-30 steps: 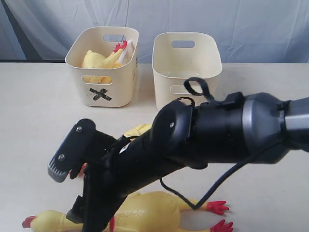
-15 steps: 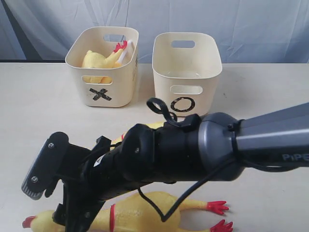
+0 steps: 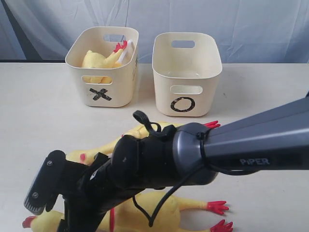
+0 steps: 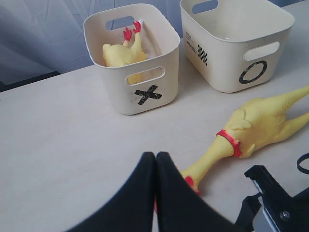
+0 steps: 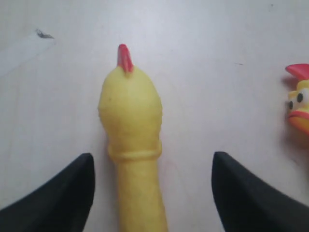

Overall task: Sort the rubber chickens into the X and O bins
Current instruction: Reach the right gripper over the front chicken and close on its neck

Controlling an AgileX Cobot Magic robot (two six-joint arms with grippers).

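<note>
My right gripper (image 5: pixel 153 159) is open and hangs low over the neck of a large rubber chicken (image 5: pixel 131 125), one finger on each side, not touching. In the exterior view that chicken (image 3: pixel 149 209) lies along the front edge, with its head at the left under the right gripper (image 3: pixel 54 207). A second chicken (image 4: pixel 260 121) lies on the table in front of the O bin (image 3: pixel 187 67). The X bin (image 3: pixel 104 72) holds a chicken (image 3: pixel 99 60). My left gripper (image 4: pixel 155 157) is shut and empty, high above the table, out of the exterior view.
The right arm (image 3: pixel 227 150) crosses the exterior view from the right edge to the lower left and hides part of the second chicken (image 3: pixel 79 156). A blue curtain (image 3: pixel 241 24) hangs behind the bins. The second chicken's head (image 5: pixel 299 104) shows beside the right gripper.
The right arm has swung down and to the left, bringing its open gripper low over the large chicken's neck. The O mark and the second chicken now show behind it.
</note>
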